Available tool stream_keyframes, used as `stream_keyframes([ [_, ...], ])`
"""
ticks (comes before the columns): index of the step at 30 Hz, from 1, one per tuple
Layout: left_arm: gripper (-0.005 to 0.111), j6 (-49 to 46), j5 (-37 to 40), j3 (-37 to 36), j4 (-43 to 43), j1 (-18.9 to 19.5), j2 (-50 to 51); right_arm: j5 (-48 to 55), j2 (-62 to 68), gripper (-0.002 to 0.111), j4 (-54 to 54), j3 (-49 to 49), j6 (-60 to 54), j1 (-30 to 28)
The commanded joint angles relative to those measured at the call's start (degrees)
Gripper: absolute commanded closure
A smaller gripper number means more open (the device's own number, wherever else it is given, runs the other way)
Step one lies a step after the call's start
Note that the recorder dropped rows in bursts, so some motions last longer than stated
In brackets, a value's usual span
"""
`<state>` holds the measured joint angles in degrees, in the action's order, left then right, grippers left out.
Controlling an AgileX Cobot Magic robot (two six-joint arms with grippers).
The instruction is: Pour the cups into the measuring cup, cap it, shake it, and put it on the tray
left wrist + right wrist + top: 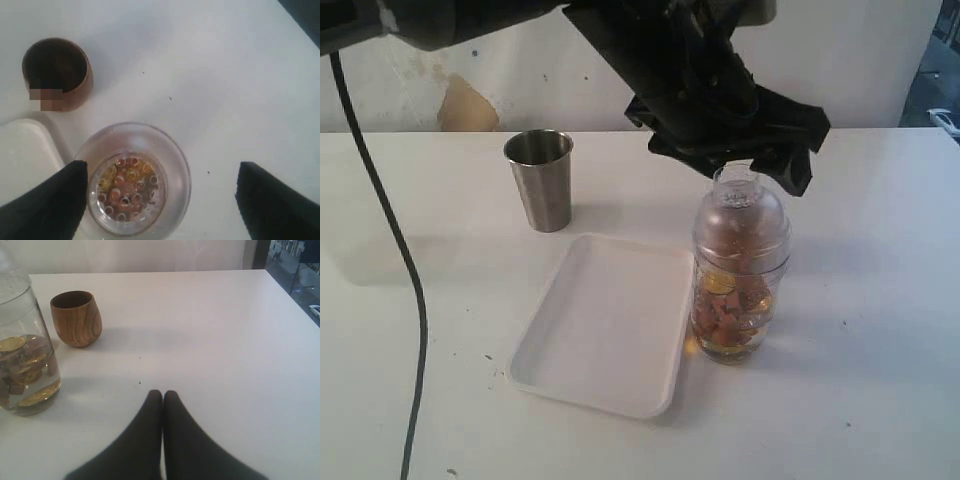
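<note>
Item: tall clear plastic measuring cup (740, 300) with clear domed lid (740, 210) on top. Stands on white table (880, 320) just beside flat white rectangular tray (600, 330), not on it; yellow & brown pieces in liquid inside. Left gripper (162, 172) directly above lid, jaws wide apart, holding nothing. Right gripper (162, 396) closed, empty, well away from rounded brown wooden cup (76, 317). Judgement: capping stage, shake pending. Rec: confirm lid seated, grip cup body below dome, centred & firm, before shaking. Not verifiable: lid seal; graduation marks illegible; wooden cup absent from ext. view, part pixelated in left wrist view; tapered brushed-steel tumbler (540, 180) interior unclear
</note>
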<state>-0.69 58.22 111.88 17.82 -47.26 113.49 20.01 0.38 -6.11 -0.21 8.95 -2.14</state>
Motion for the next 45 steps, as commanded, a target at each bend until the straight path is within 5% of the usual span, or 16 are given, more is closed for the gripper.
stream_keyframes([
  [1, 0.030, -1.06, -0.33, 2.56, -0.27, -0.19, -0.23, 0.05, -0.38, 0.108, 0.07, 0.21, -0.18, -0.25],
  [6, 0.039, -1.91, -0.02, 4.08, -1.98, -0.19, -0.23, 0.05, -0.38, 0.108, 0.07, 0.21, -0.18, -0.25],
  [14, 0.106, -4.17, 0.30, 4.19, 0.99, -0.19, -0.23, 0.05, -0.38, 0.108, 0.07, 0.21, -0.18, -0.25],
  [45, 0.107, -6.71, 3.20, 4.08, -4.86, -1.50, -0.05, 0.05, -0.38, 0.108, 0.07, 0.21, -0.18, -0.25],
])
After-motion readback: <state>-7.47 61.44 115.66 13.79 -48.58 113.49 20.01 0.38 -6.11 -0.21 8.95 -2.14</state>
